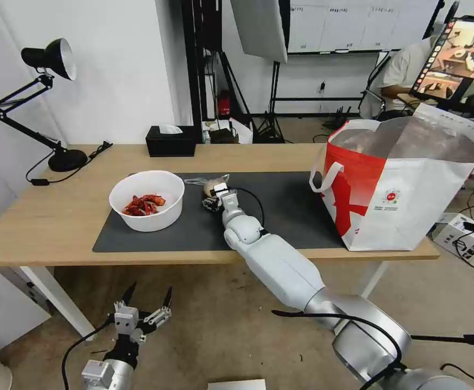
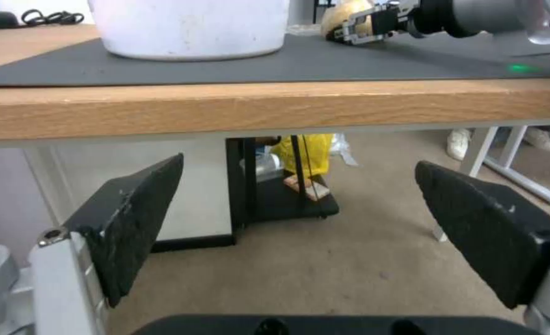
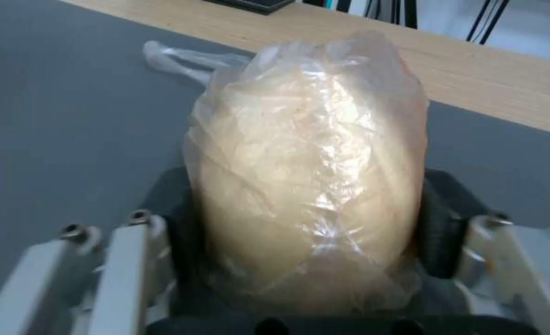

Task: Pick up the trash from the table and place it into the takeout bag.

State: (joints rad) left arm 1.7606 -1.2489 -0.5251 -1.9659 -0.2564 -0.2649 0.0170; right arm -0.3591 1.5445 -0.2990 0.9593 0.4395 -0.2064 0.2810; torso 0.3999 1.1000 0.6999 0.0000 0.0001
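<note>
- The right tool (image 1: 213,199) is reaching over the dark grey mat (image 1: 280,216) on the tabletop (image 1: 58,216), with its fingers (image 3: 439,232) pinching the clear bag with beige lump (image 3: 306,172) from both sides.
- The bag is sitting near the middle of the mat, between the white bowl (image 1: 147,200) and the takeout bag (image 1: 404,189); its twisted plastic tail (image 3: 182,60) is lying on the mat behind it.
- The white bowl is resting on the mat's left part, just beside the held bag, and is holding red food scraps (image 1: 143,205).
- The takeout bag is standing upright at the right end of the tabletop, partly on the mat, its silver-lined mouth gaping open.
- The left tool (image 1: 143,313) is hanging below the tabletop's near edge, over the floor, with its fingers (image 2: 132,223) spread wide and gripping nothing.
- A black desk lamp (image 1: 47,103) and a black tissue box (image 1: 170,141) are standing along the far edge of the tabletop.
</note>
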